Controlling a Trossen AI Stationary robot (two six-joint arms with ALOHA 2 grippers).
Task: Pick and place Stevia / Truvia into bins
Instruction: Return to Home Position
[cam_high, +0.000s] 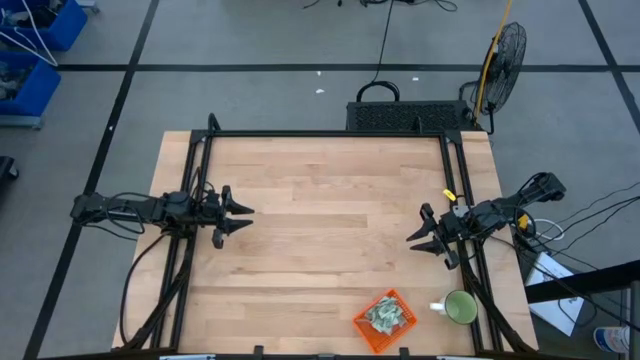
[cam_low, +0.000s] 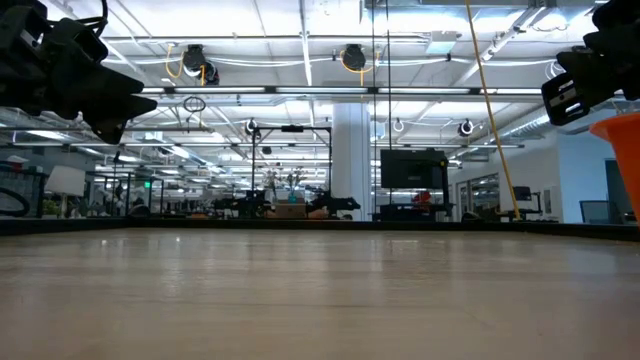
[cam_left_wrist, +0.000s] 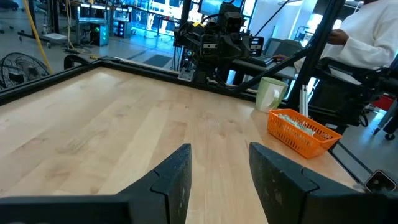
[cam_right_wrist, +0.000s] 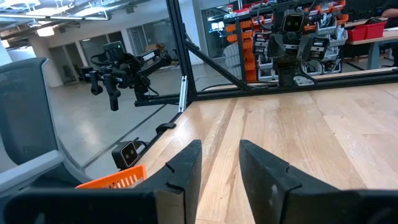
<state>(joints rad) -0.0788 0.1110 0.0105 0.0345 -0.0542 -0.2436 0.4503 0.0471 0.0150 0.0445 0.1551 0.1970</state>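
Wooden worktop (cam_high: 320, 230) on a dark frame, grey floor (cam_high: 250, 40) with black tape lines around it, a fan (cam_high: 505, 55) standing past the far right corner.

Left pincer (cam_high: 245, 216) hovers over the worktop's left side, pointing toward the middle. Its fingers (cam_left_wrist: 177, 177) are parted with a clear gap and nothing is between them. Right pincer (cam_high: 414, 241) hovers over the right side, facing the left one and well apart from it. Its fingers (cam_right_wrist: 186, 168) are parted too and grip nothing.

Orange basket (cam_high: 385, 321) sits on the worktop near the bottom edge of the high view, on the right arm's side, away from both pincers. Pale green and white sachets (cam_high: 384, 315) lie piled inside it; no count possible. No loose sachets seen on the wood. Green mug (cam_high: 461, 307) stands upright just beside the basket, on its right, handle toward the basket.

Left wrist view shows a person (cam_left_wrist: 367, 37) in a white sleeve seated beyond the worktop, behind the mug and basket.
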